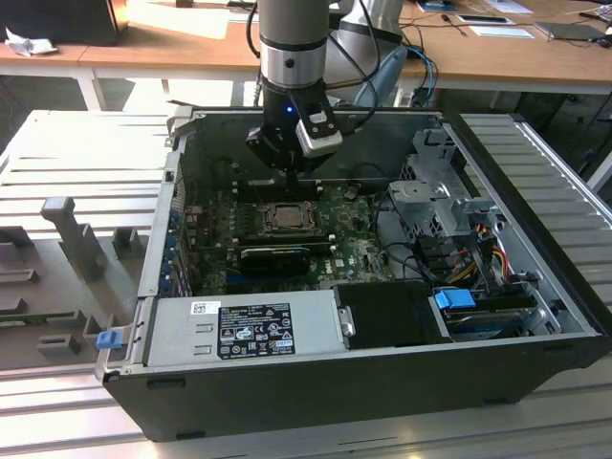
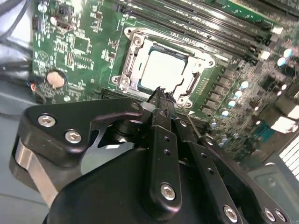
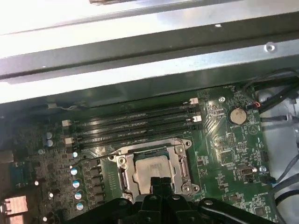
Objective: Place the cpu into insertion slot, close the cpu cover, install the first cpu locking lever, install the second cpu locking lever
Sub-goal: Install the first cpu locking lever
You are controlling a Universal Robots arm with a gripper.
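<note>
The pincer (image 2: 161, 92), pressed together and empty, hangs just over the cpu cover (image 2: 134, 65), lying flat around the cpu (image 2: 163, 70); pushing probably works best slowly, straight down.

Black gripper (image 1: 290, 178) on the grey arm reaches down into the open dark-grey metal computer case (image 1: 382, 382), fingers low over the green motherboard (image 1: 354, 253). Just camera-side of the fingers sits the small square silver-grey cpu (image 1: 284, 216), framed by the dark metal cpu cover (image 1: 256, 218). Further camera-side lie the black rectangular card (image 1: 275, 256), then the silver labelled power supply box (image 1: 244, 328). The blue connector (image 1: 454, 298) is well apart from the fingers, toward the exterior view's right.
</note>
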